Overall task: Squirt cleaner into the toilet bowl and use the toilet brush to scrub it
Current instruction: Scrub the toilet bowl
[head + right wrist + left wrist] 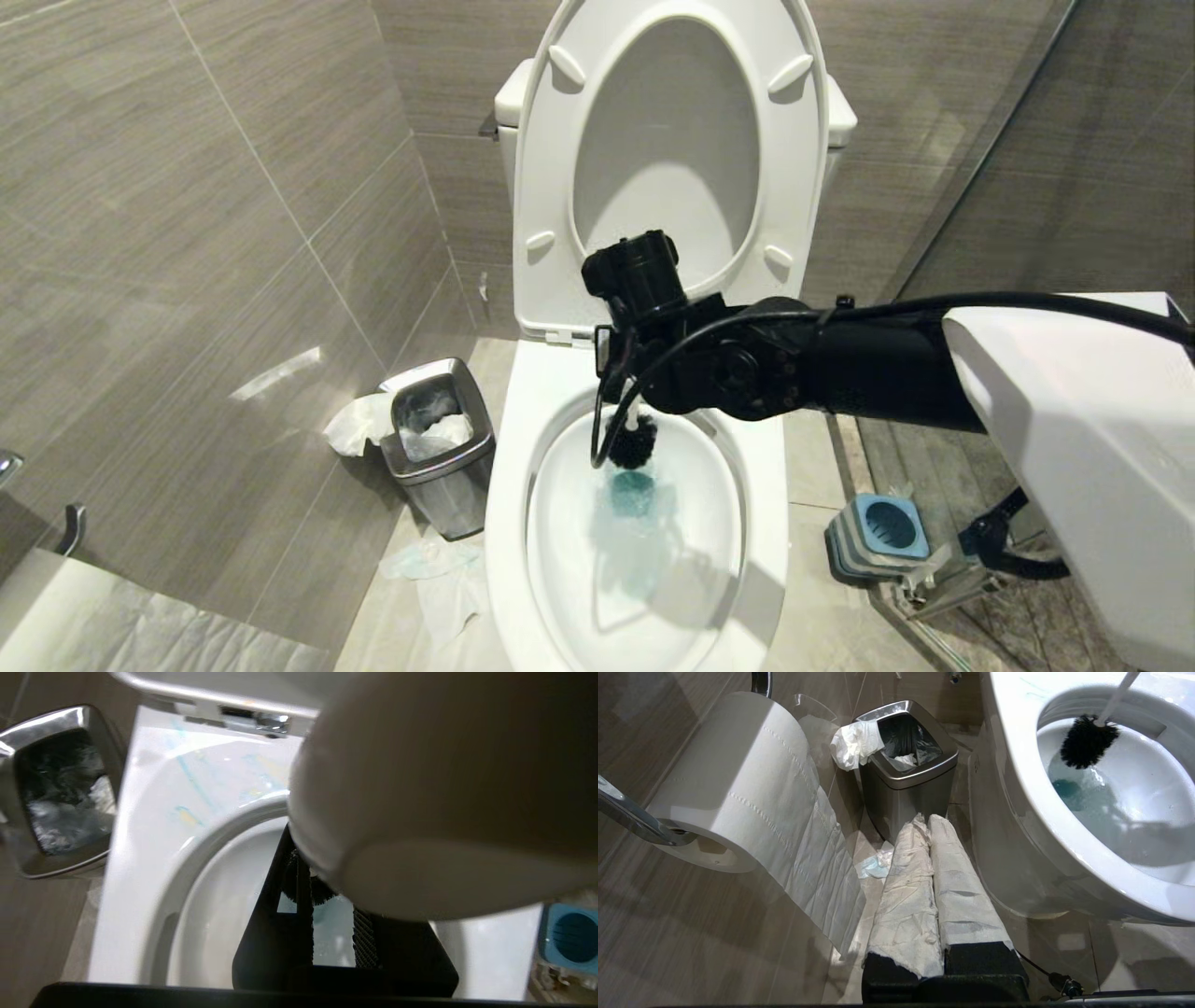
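The white toilet bowl (509, 485) stands open in front of me, its seat and lid raised. Teal-blue cleaner (633, 493) tints the water at the bottom, and thin streaks of it cross the rim (189, 772). My right gripper (618, 378) reaches over the back of the bowl, shut on the white handle of the toilet brush (633, 441). The black bristle head hangs just under the back rim, above the tinted water (1066, 788). In the right wrist view the handle's rounded end fills much of the picture and hides one fingertip. My left gripper (927, 821) is parked low beside the bowl, its paper-wrapped fingers together, empty.
A square steel waste bin (439, 448) with tissue hanging from it stands left of the toilet. The blue-topped brush holder (882, 532) sits on the floor at the right by a glass partition. A toilet paper roll (738, 784) hangs near my left arm. Paper lies on the floor.
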Tool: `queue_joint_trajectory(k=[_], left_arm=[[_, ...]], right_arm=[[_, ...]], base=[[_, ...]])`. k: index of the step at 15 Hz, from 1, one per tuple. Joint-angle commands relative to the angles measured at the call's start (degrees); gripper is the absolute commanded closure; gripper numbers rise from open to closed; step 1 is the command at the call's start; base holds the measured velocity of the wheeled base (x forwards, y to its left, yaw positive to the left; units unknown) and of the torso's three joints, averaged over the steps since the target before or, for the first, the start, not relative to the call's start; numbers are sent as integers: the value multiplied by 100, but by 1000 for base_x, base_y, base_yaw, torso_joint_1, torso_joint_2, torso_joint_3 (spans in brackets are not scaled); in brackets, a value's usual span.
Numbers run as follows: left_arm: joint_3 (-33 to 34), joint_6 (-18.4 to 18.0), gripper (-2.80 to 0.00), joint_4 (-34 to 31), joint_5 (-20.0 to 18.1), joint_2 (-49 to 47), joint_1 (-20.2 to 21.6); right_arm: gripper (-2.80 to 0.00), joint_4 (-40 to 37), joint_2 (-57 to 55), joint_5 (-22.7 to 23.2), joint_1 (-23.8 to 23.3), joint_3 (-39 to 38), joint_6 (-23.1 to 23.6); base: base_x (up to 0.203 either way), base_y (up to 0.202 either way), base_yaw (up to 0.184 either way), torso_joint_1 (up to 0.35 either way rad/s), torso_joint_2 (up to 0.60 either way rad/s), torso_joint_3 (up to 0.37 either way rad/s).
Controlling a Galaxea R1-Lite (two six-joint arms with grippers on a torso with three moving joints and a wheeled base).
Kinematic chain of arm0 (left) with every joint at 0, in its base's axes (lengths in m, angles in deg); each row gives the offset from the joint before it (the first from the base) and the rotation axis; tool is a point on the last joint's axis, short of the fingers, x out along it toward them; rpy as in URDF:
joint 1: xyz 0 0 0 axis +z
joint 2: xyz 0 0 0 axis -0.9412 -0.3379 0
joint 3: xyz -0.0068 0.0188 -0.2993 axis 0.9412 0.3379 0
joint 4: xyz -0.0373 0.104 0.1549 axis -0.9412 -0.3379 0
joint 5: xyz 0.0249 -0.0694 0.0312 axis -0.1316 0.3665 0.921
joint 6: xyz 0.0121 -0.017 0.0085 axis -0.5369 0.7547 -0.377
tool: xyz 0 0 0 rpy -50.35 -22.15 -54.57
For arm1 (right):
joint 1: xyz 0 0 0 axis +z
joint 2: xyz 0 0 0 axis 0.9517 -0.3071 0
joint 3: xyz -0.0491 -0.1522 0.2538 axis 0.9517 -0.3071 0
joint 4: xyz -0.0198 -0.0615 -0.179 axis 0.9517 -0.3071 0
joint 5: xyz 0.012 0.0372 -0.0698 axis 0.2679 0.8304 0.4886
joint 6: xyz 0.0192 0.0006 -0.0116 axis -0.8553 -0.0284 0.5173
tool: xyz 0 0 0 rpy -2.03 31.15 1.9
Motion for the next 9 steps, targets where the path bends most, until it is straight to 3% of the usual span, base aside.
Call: queue_joint_trajectory(k=[1,6,9], left_arm=[[0,1,0,1,1,-7,0],[0,1,0,1,1,-7,0],[0,1,0,1,1,-7,0]], right_arm=[[0,6,-67,-20,153,0,-12],[0,-127,76,-42,806,-121,-28],[0,-426,555,-101,1289,-806,-151]], base=[[0,0,0,0,0,0],[0,0,0,0,0,0],[0,0,0,0,0,0]])
